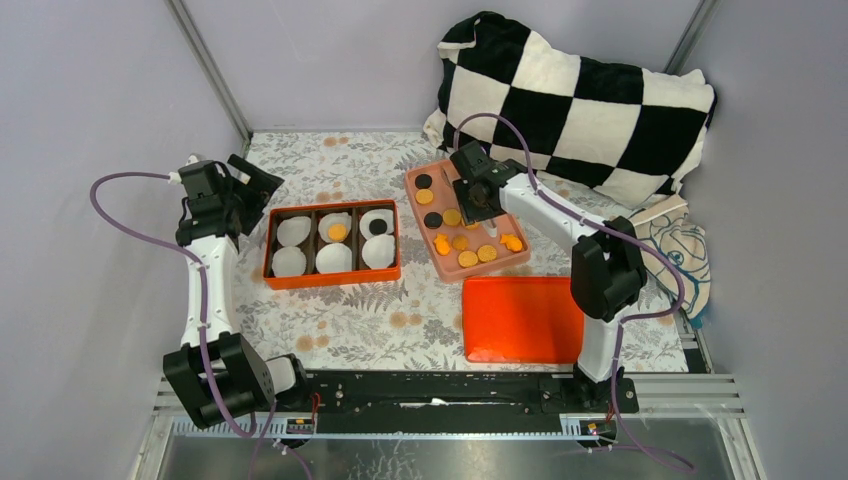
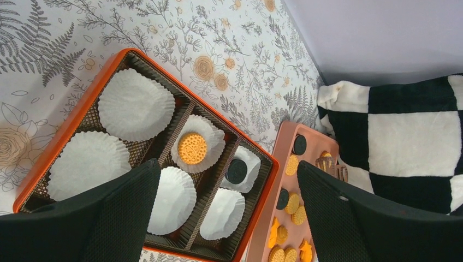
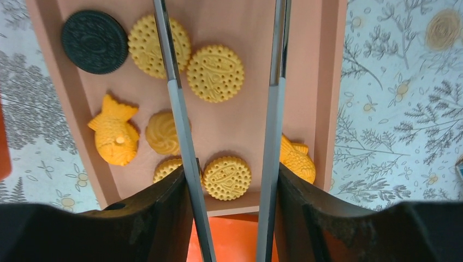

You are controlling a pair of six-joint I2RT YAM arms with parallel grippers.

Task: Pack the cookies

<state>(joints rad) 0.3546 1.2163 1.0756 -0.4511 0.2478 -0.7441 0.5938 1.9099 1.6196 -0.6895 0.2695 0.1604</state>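
The cookies point(image 1: 465, 243) lie on a pink tray point(image 1: 416, 212): several golden round ones, a few black ones and some fish-shaped orange ones. An orange box point(image 1: 268, 250) holds six white paper liners; one has a golden cookie point(image 1: 338, 232), another a black cookie point(image 1: 378, 227). My right gripper point(image 1: 478, 205) hangs over the tray, its fingers holding a pair of long thin tongs, with a round golden cookie point(image 3: 215, 73) between them. My left gripper point(image 1: 252, 183) is open and empty at the box's far left; its view shows both boxed cookies point(image 2: 193, 148).
An orange lid point(image 1: 522, 318) lies flat in front of the tray. A black-and-white checked cushion point(image 1: 575, 100) fills the back right corner, with a printed cloth bag point(image 1: 675, 250) beside the right arm. Grey walls enclose the patterned tablecloth.
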